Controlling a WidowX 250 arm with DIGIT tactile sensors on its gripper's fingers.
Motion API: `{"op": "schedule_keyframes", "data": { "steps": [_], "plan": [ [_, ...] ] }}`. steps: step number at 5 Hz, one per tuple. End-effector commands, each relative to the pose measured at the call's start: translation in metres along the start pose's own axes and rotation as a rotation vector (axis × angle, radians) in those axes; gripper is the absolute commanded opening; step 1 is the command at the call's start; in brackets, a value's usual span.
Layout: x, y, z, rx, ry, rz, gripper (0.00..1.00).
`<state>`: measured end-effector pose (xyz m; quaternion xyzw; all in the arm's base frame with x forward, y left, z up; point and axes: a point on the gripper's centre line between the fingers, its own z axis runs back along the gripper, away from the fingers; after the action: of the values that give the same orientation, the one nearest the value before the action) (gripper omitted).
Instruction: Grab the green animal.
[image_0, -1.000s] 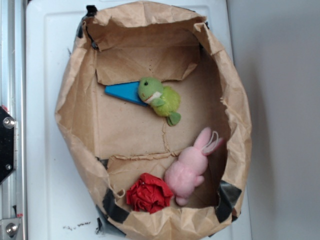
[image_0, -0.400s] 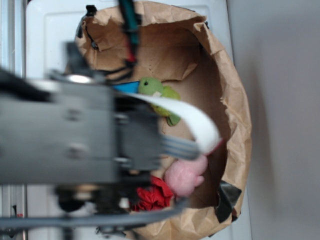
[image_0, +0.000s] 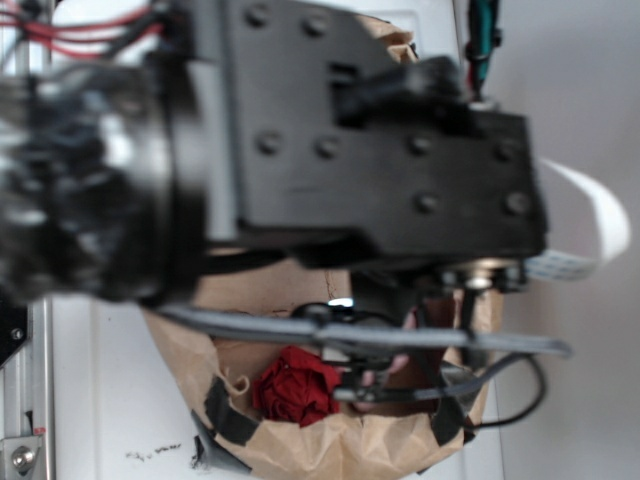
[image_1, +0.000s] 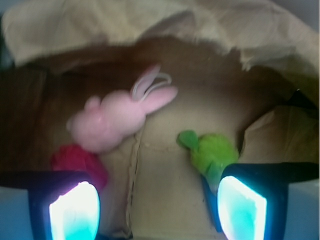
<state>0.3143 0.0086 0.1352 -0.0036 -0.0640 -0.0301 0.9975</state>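
In the wrist view the green animal (image_1: 210, 155), a lime-green plush frog, lies on the brown paper floor, just above the right fingertip (image_1: 242, 210). My gripper (image_1: 157, 210) is open, with bare paper between its two glowing pads and nothing held. The left pad (image_1: 75, 212) sits below the red ball (image_1: 77, 162). In the exterior view the arm's black body (image_0: 300, 150) fills the frame and hides the green animal.
A pink plush bunny (image_1: 117, 120) lies left of the frog, ears pointing right. The red wrinkly ball (image_0: 298, 385) sits at the bag's near end. Crumpled brown paper bag walls (image_1: 150, 30) ring everything. A blue wedge edge (image_1: 206, 187) shows beside the frog.
The arm has swung in from the left and now covers most of the bag in the exterior view, hiding the frog and bunny that showed a second ago.
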Motion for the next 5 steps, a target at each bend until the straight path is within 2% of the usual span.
{"op": "schedule_keyframes", "data": {
  "steps": [1, 2, 3, 4, 5],
  "plan": [
    [0.009, 0.005, 0.017, 0.011, -0.054, 0.026, 1.00],
    [0.009, 0.005, 0.017, 0.011, -0.054, 0.026, 1.00],
    [-0.012, 0.003, -0.015, -0.005, -0.142, -0.224, 1.00],
    [-0.029, 0.014, -0.015, -0.075, -0.203, -0.412, 1.00],
    [-0.020, 0.037, -0.006, -0.154, -0.042, -0.412, 1.00]
  ]
}}
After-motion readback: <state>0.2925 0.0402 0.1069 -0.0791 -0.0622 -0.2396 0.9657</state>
